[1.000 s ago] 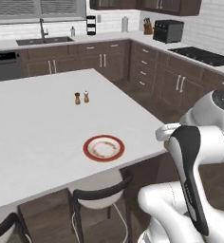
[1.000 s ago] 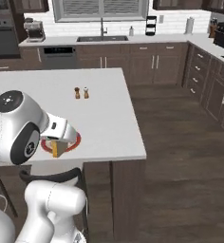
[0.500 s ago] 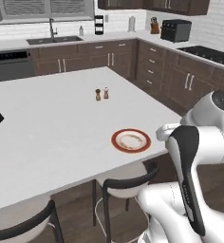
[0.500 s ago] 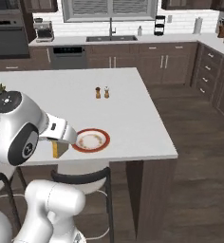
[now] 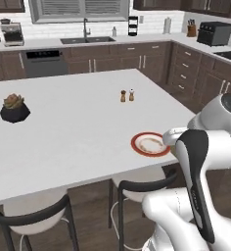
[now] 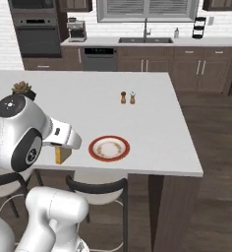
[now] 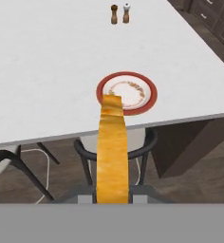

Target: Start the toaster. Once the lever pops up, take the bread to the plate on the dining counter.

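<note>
**Toast in hand, plate dead ahead**

The two-finger gripper [image 7: 112, 192] is clamped on the flat yellowish-tan slice of bread [image 7: 112, 152], which stands edge-on between the jaws and stretches up the middle of the hand view. In the right base view the same slice [image 6: 62, 153] hangs under the wrist, out over the stool side of the counter edge, not yet above the plate.

The round plate with the broad red-orange rim and white centre [image 7: 150, 90] sits on the large white dining counter slab [image 7: 47, 71], near its front edge, with 1 black stool [image 7: 147, 142] tucked below. The plate [image 6: 94, 150] lies just beside the slice, toward the counter's middle.

By my read, this is the carry's last leg. Doing it well means bringing the slice forward until it hangs over the white centre rather than the rim, lowering it close, then tipping it toward flat before letting go, since an edge-on drop could bounce it off. The 2 small shakers [image 5: 127, 95] stand well apart and pose no trouble.
</note>
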